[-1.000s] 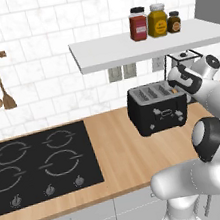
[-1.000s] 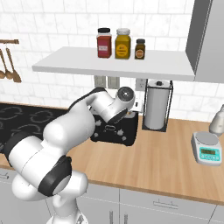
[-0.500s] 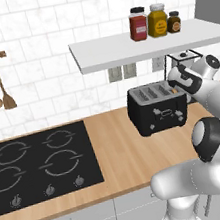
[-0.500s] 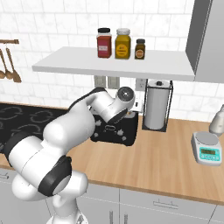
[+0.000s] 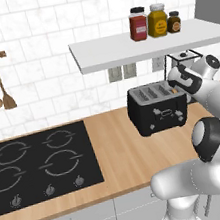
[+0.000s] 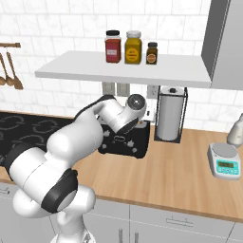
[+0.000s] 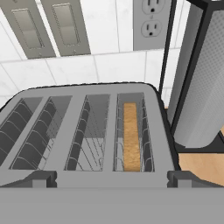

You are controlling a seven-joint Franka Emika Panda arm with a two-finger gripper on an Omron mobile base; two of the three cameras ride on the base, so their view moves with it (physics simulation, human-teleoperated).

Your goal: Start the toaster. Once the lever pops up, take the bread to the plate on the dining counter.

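Nothing has moved: hand (image 7: 109,179) still spread wide over toaster (image 7: 87,131), bread (image 7: 131,135) inside.

Glossy white rounded arm (image 5: 216,99) segments joined by black bands.

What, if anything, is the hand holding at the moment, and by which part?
Nothing is held. The hand is open above the toaster, and the bread sits in the slot nearest the paper towel roll, untouched.

Toaster (image 5: 157,108) — glossy black, silver metal top
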